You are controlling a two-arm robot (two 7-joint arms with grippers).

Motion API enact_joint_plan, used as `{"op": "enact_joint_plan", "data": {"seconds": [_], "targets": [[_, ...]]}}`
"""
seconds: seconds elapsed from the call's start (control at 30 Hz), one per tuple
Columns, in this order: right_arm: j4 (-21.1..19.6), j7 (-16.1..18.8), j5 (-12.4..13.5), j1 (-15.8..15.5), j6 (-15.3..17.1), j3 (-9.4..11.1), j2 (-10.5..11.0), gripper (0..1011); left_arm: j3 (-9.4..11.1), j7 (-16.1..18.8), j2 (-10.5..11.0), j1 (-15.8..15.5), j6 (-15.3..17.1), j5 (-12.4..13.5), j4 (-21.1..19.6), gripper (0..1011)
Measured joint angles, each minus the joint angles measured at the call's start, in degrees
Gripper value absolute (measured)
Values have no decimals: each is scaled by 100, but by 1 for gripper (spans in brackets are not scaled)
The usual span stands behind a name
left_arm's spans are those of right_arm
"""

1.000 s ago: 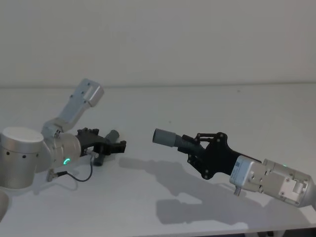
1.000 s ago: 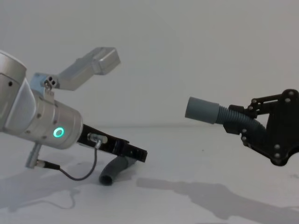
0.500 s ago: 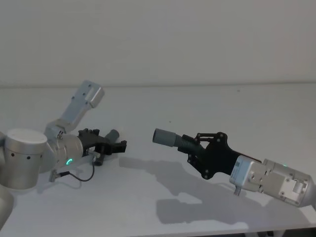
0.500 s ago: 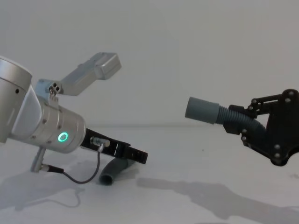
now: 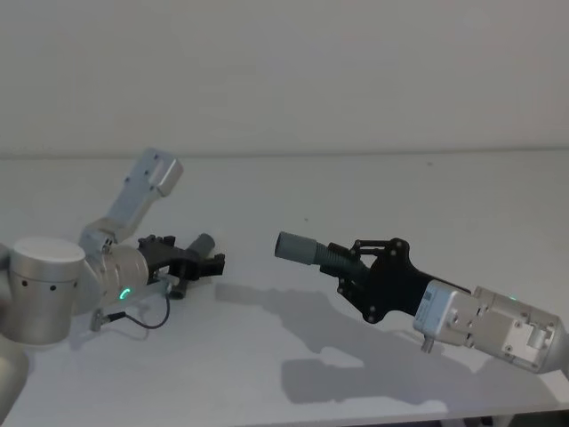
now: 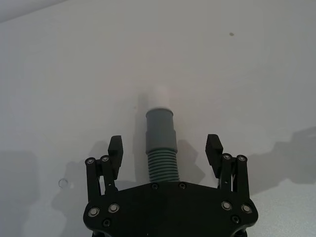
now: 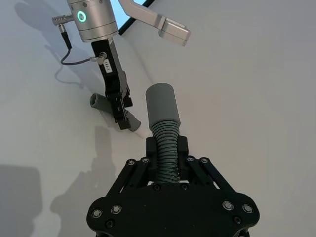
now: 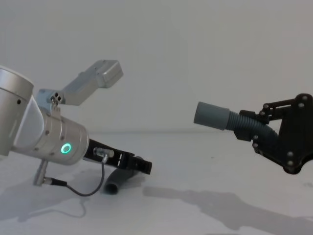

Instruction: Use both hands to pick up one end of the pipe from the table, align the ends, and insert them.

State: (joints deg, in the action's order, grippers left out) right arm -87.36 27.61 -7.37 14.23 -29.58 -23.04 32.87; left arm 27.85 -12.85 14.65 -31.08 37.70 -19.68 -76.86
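Left gripper (image 6: 164, 147) wide open, low over table (image 5: 462, 205). White-tipped hose piece (image 6: 161, 126) lies between its fingers, gap on both sides. Right gripper (image 7: 167, 148) clenched on other hose piece (image 7: 165, 133), up off table; grey cuff (image 7: 162, 103) sticks out past fingertips.

I count two ribbed hoses, the white-tipped hose (image 6: 160, 123) and the wide-cuffed hose (image 7: 162, 106); two pincers, my left pincer (image 6: 165, 145) and right pincer (image 7: 167, 148); one worktop (image 5: 400, 196).

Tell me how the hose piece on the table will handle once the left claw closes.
Round and lying on the table, the hose piece may roll if the left claw straddling it touches one side first. Its ribs suggest some flex, yet the other piece juts from the right claw without drooping, so probably fairly stiff and light.
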Motion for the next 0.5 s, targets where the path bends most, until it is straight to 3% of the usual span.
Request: {"op": "enact_joint_plan", "data": {"seconds": [0.37,0.5], "targets": [[0,0,0,0,0,0,0,203,14,-106,-73,-43,-12,34,188,998],[0,0,0,0,0,0,0,203,39,-153,-85,-74,-15,60,246,926]]}}
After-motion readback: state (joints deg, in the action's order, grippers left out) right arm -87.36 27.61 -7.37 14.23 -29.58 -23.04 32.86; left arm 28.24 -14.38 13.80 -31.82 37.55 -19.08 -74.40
